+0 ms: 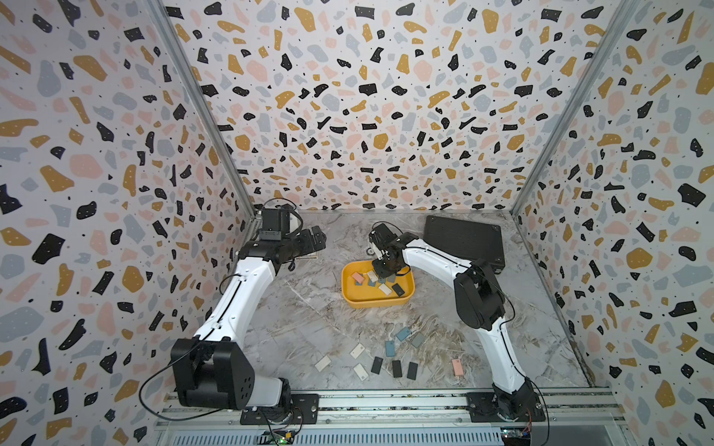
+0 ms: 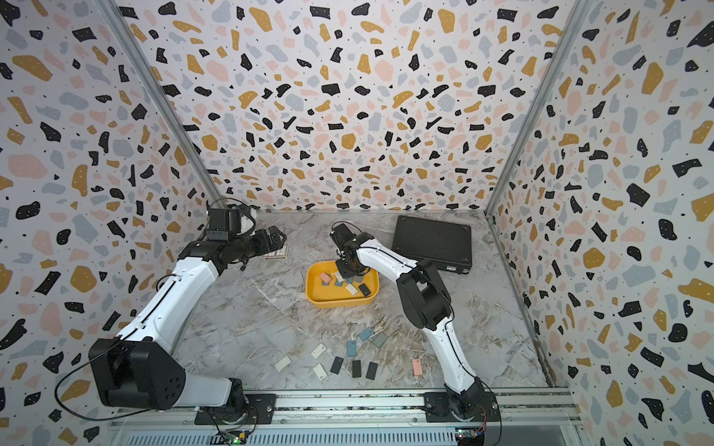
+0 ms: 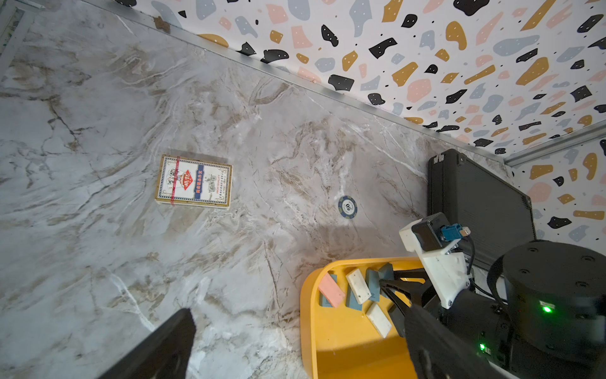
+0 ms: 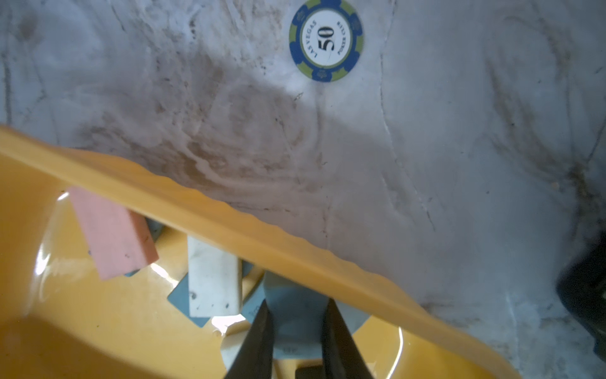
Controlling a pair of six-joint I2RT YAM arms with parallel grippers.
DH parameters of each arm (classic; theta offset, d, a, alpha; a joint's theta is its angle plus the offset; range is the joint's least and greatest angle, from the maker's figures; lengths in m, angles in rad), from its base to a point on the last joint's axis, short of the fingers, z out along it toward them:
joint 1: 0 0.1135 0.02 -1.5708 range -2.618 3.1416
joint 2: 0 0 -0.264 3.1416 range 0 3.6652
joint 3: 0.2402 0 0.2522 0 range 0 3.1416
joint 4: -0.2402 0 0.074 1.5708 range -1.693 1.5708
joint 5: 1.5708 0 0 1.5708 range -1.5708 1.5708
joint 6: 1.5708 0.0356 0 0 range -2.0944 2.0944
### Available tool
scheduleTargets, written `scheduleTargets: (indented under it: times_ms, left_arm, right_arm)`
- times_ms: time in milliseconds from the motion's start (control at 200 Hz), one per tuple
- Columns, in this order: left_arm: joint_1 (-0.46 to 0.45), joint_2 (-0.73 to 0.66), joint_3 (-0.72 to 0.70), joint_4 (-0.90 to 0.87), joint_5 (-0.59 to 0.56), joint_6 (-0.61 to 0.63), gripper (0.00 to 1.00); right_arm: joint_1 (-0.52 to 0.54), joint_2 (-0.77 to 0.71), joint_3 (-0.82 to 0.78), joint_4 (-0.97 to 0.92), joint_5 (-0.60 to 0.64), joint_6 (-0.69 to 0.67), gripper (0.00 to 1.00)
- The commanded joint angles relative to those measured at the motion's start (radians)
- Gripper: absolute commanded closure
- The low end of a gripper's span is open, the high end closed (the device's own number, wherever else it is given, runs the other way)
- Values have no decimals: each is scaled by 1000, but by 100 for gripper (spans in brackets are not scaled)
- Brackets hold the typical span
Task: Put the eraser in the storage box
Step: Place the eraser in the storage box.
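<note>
**A:** Where's the eraser [image 4: 288,292] relative to the right jaws?

**B:** Pinched right between them – they're closed snug on it, low inside the storage box [image 4: 229,216] by its far wall.

**A:** Which way's it pointing?

**B:** Long axis looks in line with the jaws, far end tucked under the rim. The left jaws gape wide over the bench [image 1: 309,328], holding nothing.

The right gripper [image 4: 297,306] is clamped on an eraser [image 4: 295,328], wrist pointed down, while the left gripper [image 1: 317,241] is held wide open.
</note>
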Motion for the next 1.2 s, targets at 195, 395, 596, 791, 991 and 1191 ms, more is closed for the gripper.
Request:
scheduleTargets:
  times_ms: [195, 395, 596, 791, 991, 1191]
  left_arm:
    - [5, 15, 14, 16, -3, 4, 0]
    - [4, 14, 14, 16, -2, 7, 1]
    - [4, 11, 12, 14, -1, 7, 0]
    - [5, 11, 10, 18, 2, 4, 1]
    - [5, 11, 6, 21, 12, 1, 1]
    - [4, 0, 1, 29, 15, -4, 1]
  right_arm:
    - [-4, 30, 55, -27, -8, -6, 80]
    - [-4, 32, 57, -25, -26, 4, 73]
    - [0, -1, 44, -20, -39, 16, 57]
    - [6, -83, 14, -12, -28, 29, 50]
    - [8, -267, -163, 62, 31, 68, 44]
    - [9, -549, -464, 95, 57, 159, 41]
